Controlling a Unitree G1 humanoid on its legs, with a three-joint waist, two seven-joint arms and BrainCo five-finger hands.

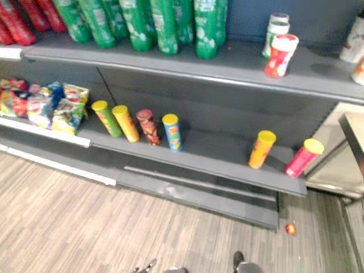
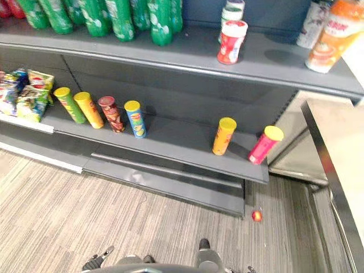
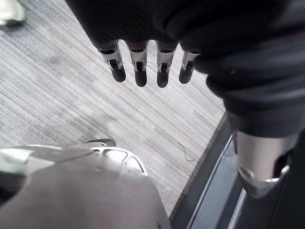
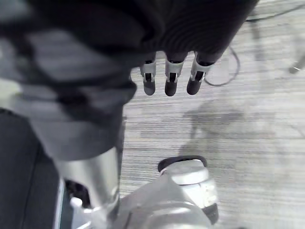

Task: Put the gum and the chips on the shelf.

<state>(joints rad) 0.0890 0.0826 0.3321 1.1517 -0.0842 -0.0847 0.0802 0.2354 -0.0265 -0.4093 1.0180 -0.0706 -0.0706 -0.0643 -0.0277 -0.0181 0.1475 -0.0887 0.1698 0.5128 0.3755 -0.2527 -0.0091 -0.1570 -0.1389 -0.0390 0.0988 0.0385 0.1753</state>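
Note:
Several chip cans stand upright on the lower grey shelf [image 1: 216, 162]: green [image 1: 107, 118], yellow [image 1: 125, 123], dark red [image 1: 148, 127] and blue [image 1: 172, 132] in a row. An orange can [image 1: 261, 149] and a pink can [image 1: 303, 157] stand further right. On the upper shelf [image 1: 227, 65] are a red-and-white gum bottle [image 1: 280, 55] and a green-and-white one [image 1: 276, 31] behind it. My left hand [image 3: 139, 71] hangs over the floor, fingers straight, holding nothing. My right hand [image 4: 170, 78] hangs likewise, open, with nothing in it.
Green bottles [image 1: 165, 23] line the upper shelf at left, and an orange bottle [image 2: 330, 37] stands at its right end. Snack bags [image 1: 57, 105] lie at the lower shelf's left end. A small red thing [image 1: 290, 228] lies on the striped floor. A metal table [image 2: 335, 148] stands at right.

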